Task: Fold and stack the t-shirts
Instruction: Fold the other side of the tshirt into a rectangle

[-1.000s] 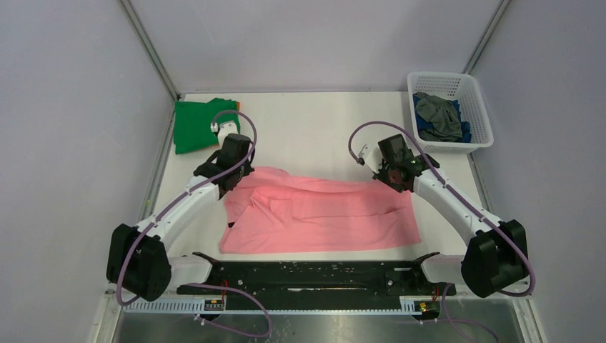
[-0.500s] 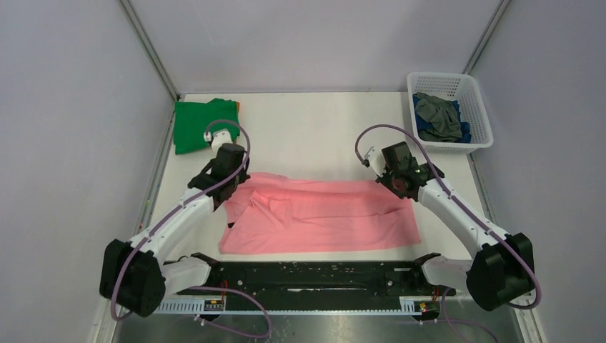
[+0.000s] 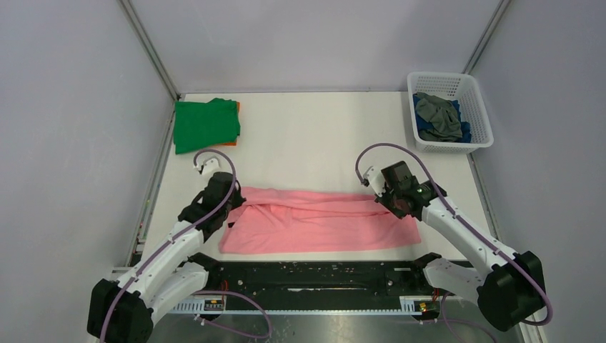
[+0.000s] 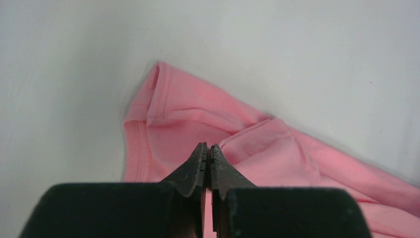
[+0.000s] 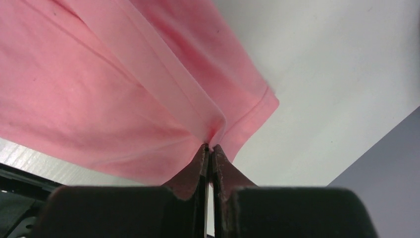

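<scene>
My left gripper [image 4: 208,147] is pinched tight on the pink t-shirt [image 3: 321,223] near its sleeve; my right gripper [image 5: 208,147] clamps its folded hem

White table [image 3: 314,136] with a pink t-shirt [image 3: 321,225], a green t-shirt [image 3: 206,125] far left, a basket [image 3: 454,148] far right

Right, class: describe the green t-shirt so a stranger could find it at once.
Start at the white table and go to its far left corner. A folded green t-shirt lies there, an orange edge peeking from under it. It alone is bright green.
</scene>
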`<control>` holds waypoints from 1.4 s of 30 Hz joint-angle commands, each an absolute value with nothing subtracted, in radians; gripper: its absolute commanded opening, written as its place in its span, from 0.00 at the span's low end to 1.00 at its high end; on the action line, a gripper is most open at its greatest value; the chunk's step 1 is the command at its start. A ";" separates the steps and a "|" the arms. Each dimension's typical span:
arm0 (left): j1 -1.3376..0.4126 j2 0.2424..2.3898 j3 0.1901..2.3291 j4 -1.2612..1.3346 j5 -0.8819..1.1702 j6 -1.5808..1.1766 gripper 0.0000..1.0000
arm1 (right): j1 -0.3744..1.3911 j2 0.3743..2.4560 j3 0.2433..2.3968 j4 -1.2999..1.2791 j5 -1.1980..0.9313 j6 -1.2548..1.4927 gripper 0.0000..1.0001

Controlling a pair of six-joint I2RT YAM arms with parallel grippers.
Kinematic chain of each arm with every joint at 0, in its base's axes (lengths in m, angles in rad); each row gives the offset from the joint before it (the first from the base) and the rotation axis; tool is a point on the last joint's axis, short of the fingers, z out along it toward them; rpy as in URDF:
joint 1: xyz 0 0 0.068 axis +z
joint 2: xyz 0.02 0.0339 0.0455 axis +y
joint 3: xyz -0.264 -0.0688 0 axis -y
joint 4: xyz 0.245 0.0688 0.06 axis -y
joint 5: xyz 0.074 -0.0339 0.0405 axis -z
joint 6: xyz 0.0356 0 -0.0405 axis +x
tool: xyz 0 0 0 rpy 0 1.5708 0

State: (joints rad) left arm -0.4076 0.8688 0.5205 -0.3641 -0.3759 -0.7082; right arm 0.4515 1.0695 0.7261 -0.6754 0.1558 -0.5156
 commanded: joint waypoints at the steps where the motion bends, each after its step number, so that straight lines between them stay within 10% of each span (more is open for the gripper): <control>1: -0.417 0.804 0.450 -0.355 -0.357 -0.805 0.00 | 0.486 1.066 0.724 -0.734 0.223 -0.466 0.00; 9: -0.454 0.643 0.397 -0.594 -0.482 -0.963 0.21 | 0.573 1.029 0.679 -0.771 0.330 -0.373 0.17; 10: -0.454 0.620 0.417 -0.643 -0.504 -0.980 0.31 | 0.579 1.018 0.681 -0.775 0.340 -0.368 0.81; 11: -0.455 0.597 0.426 -0.683 -0.519 -0.995 0.41 | 0.584 1.004 0.681 -0.775 0.359 -0.362 0.97; 17: -0.457 0.487 0.537 -0.774 -0.495 -1.009 0.99 | 0.604 0.794 0.714 -0.743 0.336 -0.351 1.00; 26: -0.456 0.865 0.695 -0.581 -0.261 -0.798 0.99 | 0.603 0.334 0.509 -0.216 0.376 0.142 0.99; 42: -0.363 1.295 0.761 -0.449 -0.120 -0.710 0.99 | 0.603 0.823 0.530 -0.160 0.157 0.430 1.00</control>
